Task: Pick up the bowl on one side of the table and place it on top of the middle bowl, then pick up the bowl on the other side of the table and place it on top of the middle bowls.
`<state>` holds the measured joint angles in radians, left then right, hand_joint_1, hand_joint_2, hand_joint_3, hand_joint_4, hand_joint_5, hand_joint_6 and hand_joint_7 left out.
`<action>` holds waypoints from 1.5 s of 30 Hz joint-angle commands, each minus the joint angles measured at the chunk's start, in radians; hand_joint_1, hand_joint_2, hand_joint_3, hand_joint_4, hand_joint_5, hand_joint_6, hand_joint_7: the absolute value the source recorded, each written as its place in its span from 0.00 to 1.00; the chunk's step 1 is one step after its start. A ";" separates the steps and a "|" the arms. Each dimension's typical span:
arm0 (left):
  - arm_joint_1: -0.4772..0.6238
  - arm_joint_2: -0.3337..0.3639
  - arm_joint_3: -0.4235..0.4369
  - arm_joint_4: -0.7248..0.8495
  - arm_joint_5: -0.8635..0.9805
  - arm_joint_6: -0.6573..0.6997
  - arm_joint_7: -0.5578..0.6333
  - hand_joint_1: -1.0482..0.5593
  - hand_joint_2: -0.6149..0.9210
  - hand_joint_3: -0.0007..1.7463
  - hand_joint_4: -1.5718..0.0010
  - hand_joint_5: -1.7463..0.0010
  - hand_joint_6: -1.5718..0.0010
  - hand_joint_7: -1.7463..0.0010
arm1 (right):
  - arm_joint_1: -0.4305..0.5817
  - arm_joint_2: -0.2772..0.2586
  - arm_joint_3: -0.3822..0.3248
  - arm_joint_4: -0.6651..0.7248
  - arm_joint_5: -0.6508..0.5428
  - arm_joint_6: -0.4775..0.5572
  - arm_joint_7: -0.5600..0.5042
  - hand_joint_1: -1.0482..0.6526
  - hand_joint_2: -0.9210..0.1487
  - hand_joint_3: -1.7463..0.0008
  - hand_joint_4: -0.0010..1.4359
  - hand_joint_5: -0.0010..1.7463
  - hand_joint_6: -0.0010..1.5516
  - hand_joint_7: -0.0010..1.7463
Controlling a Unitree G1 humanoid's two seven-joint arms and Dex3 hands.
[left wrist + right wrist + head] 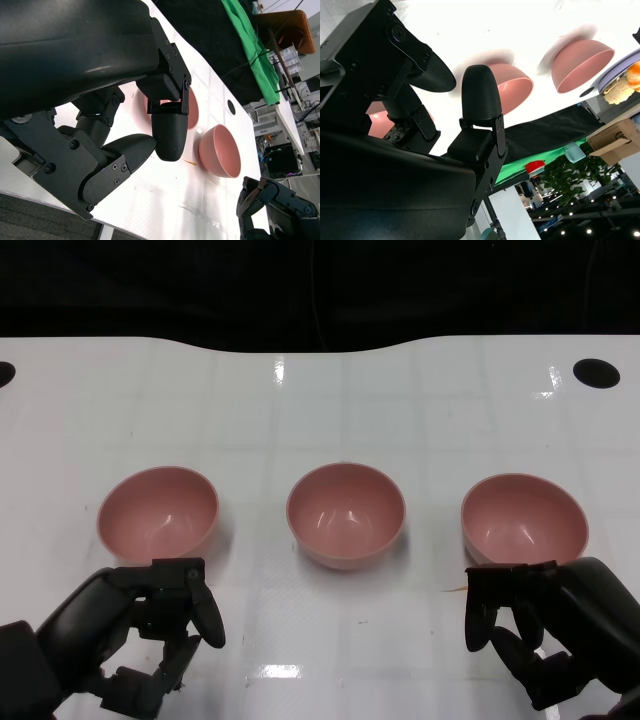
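Observation:
Three pink bowls stand in a row on the white table: the left bowl, the middle bowl and the right bowl, all upright and apart. My left hand hovers just in front of the left bowl, fingers closed, holding nothing. My right hand hovers in front of the right bowl, also empty with its fingers closed. In the left wrist view my left hand partly hides one bowl; the right bowl shows beside my right hand. Past my right hand in its wrist view lie the middle bowl and the left bowl.
The white table has a round black hole at the far right corner and another at the far left edge. Its curved back edge meets a dark backdrop. Green cloth and furniture stand beyond the table.

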<state>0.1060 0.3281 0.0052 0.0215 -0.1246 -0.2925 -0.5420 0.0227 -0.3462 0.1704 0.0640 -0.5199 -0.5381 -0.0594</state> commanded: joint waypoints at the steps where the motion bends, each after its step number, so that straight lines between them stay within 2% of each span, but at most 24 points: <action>1: 0.004 0.022 0.011 -0.010 -0.002 0.009 -0.001 0.49 0.64 0.78 0.46 0.01 0.47 0.13 | 0.003 -0.005 -0.002 0.004 0.009 -0.008 -0.003 0.57 0.69 0.10 0.66 1.00 0.56 0.82; 9: -0.008 0.023 0.011 0.006 0.005 -0.002 0.000 0.52 0.64 0.79 0.46 0.01 0.47 0.12 | -0.014 0.001 0.001 0.033 0.008 -0.012 -0.009 0.57 0.67 0.11 0.65 1.00 0.55 0.80; 24: -0.018 0.029 0.013 0.033 -0.010 -0.027 -0.013 0.50 0.66 0.78 0.45 0.01 0.47 0.14 | -0.022 0.019 -0.018 0.033 0.002 -0.019 -0.042 0.58 0.69 0.10 0.65 1.00 0.55 0.79; 25: -0.020 0.029 0.014 0.040 -0.014 -0.033 -0.016 0.49 0.66 0.77 0.46 0.01 0.47 0.14 | -0.023 0.024 -0.026 0.029 -0.008 -0.013 -0.062 0.57 0.59 0.26 0.56 0.91 0.51 0.66; 26: -0.021 0.029 0.014 0.045 -0.017 -0.038 -0.018 0.49 0.65 0.77 0.46 0.01 0.48 0.14 | -0.024 0.028 -0.032 0.026 -0.016 -0.008 -0.076 0.56 0.54 0.33 0.53 0.87 0.51 0.58; 27: -0.023 0.029 0.014 0.049 -0.018 -0.042 -0.019 0.49 0.65 0.77 0.46 0.01 0.48 0.14 | -0.024 0.030 -0.034 0.025 -0.021 -0.006 -0.085 0.56 0.50 0.38 0.51 0.84 0.51 0.52; 30: -0.025 0.031 0.015 0.054 -0.023 -0.047 -0.026 0.49 0.66 0.76 0.46 0.01 0.48 0.14 | -0.023 0.032 -0.039 0.008 -0.047 0.024 -0.106 0.56 0.48 0.41 0.50 0.82 0.51 0.49; 31: -0.026 0.032 0.016 0.058 -0.028 -0.050 -0.031 0.49 0.66 0.76 0.46 0.01 0.48 0.14 | -0.022 0.034 -0.045 -0.009 -0.071 0.056 -0.115 0.52 0.37 0.57 0.40 0.71 0.42 0.37; 33: -0.028 0.034 0.017 0.063 -0.033 -0.055 -0.038 0.49 0.66 0.76 0.46 0.01 0.48 0.13 | -0.020 0.036 -0.049 -0.032 -0.097 0.097 -0.126 0.48 0.17 0.82 0.32 0.56 0.38 0.23; 36: -0.029 0.036 0.017 0.066 -0.036 -0.057 -0.039 0.49 0.66 0.76 0.46 0.01 0.48 0.13 | -0.018 0.035 -0.047 -0.055 -0.124 0.142 -0.128 0.47 0.11 0.90 0.31 0.52 0.38 0.18; 37: -0.031 0.037 0.017 0.069 -0.036 -0.061 -0.040 0.50 0.66 0.76 0.46 0.01 0.48 0.13 | -0.018 0.033 -0.048 -0.069 -0.142 0.171 -0.124 0.42 0.10 0.94 0.25 0.47 0.34 0.15; 39: -0.032 0.037 0.016 0.072 -0.035 -0.063 -0.038 0.50 0.66 0.77 0.45 0.01 0.48 0.13 | -0.019 0.031 -0.048 -0.101 -0.175 0.235 -0.105 0.38 0.08 0.98 0.20 0.43 0.30 0.11; 45: -0.040 0.031 0.014 0.086 -0.035 -0.079 -0.038 0.50 0.65 0.77 0.45 0.00 0.47 0.13 | -0.034 0.021 -0.024 -0.154 -0.245 0.387 -0.020 0.32 0.09 1.00 0.13 0.39 0.24 0.06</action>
<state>0.0736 0.3481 0.0089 0.1027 -0.1567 -0.3595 -0.5750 -0.0006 -0.3121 0.1410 -0.0687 -0.7565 -0.1782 -0.0972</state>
